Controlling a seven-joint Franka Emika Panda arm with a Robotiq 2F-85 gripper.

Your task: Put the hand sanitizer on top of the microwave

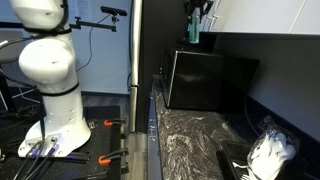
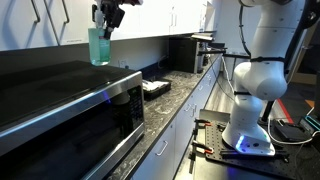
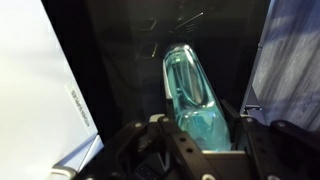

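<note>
The fingers (image 2: 105,21) pinch the hand sanitizer (image 3: 190,92) by its upper end, so it hangs upright, base down, ready to set down. Just beneath lies the microwave (image 2: 60,88) top; I cannot tell if they touch. The counter (image 2: 182,84) stretches beyond.

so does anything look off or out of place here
Nothing looks spilled or damaged. The hand sanitizer hangs upright in the gripper just over the microwave; whether its base touches the top is unclear. A crumpled white item sits in a black tray on the counter.
</note>
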